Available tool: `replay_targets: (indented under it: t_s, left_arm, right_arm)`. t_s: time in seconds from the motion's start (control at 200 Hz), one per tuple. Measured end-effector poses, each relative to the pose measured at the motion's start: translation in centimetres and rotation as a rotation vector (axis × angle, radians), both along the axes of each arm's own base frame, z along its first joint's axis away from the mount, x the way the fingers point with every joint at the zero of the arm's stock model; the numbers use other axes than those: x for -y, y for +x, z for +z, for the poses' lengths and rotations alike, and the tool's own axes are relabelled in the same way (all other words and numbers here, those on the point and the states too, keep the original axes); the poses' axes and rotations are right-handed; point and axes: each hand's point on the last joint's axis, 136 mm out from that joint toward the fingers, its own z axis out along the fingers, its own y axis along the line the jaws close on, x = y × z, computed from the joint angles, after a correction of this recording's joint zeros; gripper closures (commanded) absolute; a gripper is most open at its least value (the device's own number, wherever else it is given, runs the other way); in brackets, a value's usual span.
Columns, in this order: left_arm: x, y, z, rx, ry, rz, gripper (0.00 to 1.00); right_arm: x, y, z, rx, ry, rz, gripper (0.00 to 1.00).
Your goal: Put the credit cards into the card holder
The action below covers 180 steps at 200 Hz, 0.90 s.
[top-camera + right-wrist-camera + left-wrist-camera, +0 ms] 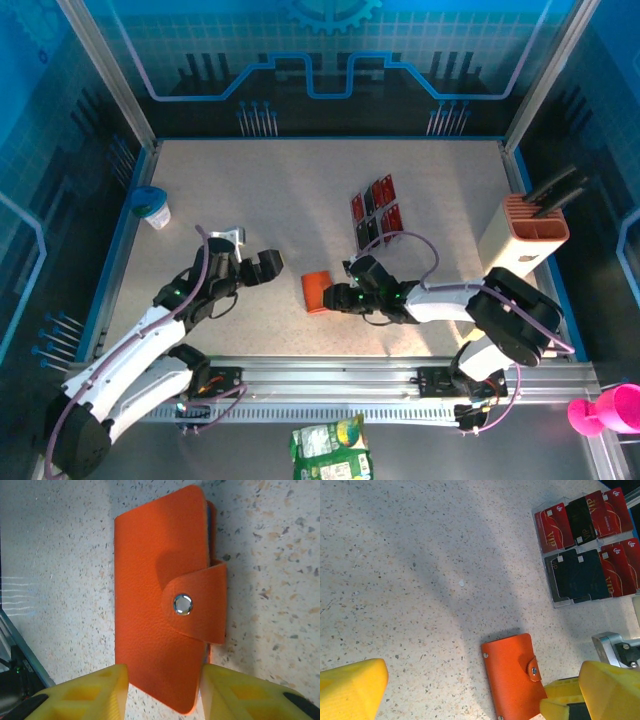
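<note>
Card holder, one, lies closed on the tabletop, long axis roughly near-to-far, right gripper at its near end. Left wrist: left gripper jaws stand wide apart; eight credit cards, five red, three black, lie beyond. Right wrist: orange textured cover, flap snapped shut, jaws pinching its long edges.

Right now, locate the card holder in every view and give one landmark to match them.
Top external: card holder low centre, just left of the right gripper.
Left wrist: card holder bottom centre, closed, flap toward the right.
Right wrist: card holder centre, near end between the yellow fingers.
Landmark: the round snap button, in both wrist views.
</note>
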Motion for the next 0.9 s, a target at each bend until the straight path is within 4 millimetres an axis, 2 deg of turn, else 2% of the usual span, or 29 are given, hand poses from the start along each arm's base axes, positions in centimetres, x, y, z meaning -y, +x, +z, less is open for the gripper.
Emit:
replay_targets:
  t_s: [0.095, 0.265, 0.46, 0.535, 0.745, 0.9]
  left_arm:
    - [0.1, 0.1, 0.0, 0.002, -0.001, -0.002, 0.01]
    - [0.3, 0.2, -0.1, 0.004, -0.002, -0.006, 0.01]
    - [1.1, 0.1, 0.0, 0.004, -0.062, -0.023, 0.01]
    - [1.7, 0.2, 0.7, 0.014, -0.110, -0.032, 0.01]
    - [3.3, 0.5, 2.3, 0.018, -0.228, -0.058, 0.05]
    - [4.5, 1.1, 3.2, 0.007, -0.294, -0.074, 0.08]
  right_arm:
    - [-0.2, 0.1, -0.4, -0.011, 0.006, -0.010, 0.68]
    - [-0.5, 0.2, -0.7, -0.030, 0.033, -0.022, 1.00]
    - [-0.2, 0.5, 0.2, -0.047, 0.104, -0.022, 1.00]
    - [-0.1, 0.8, 1.7, -0.040, 0.154, -0.023, 1.00]
    - [-0.4, 1.9, 8.5, 0.049, 0.334, -0.006, 1.00]
    - [-0.8, 2.0, 12.3, 0.088, 0.426, 0.007, 1.00]
